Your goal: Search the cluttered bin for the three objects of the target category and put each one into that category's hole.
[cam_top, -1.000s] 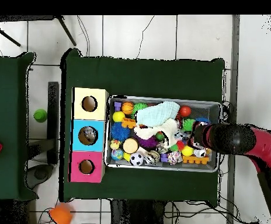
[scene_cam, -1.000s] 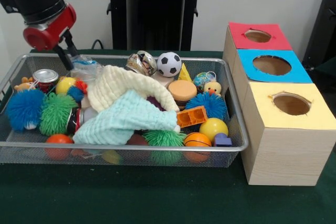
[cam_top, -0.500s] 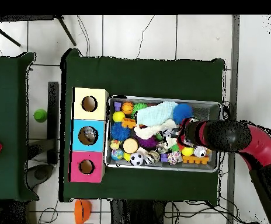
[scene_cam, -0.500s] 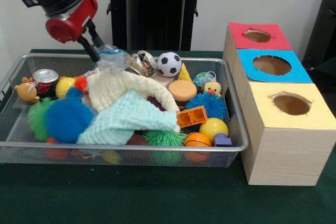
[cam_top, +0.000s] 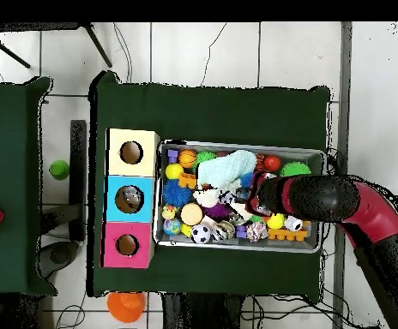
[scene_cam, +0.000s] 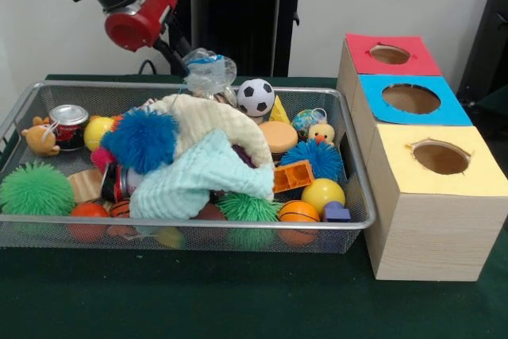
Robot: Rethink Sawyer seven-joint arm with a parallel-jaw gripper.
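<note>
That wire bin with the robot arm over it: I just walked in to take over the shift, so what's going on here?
A Sawyer arm's gripper holds a crumpled clear plastic item, lifted above the far side of the wire bin. The bin is full of toys, balls and two cloths. Beside it stands a wooden box with three holes, topped red, blue and yellow. Something is in the blue-topped hole already.

Probably lab: tiled floor (cam_top: 211, 51), cables.
</note>
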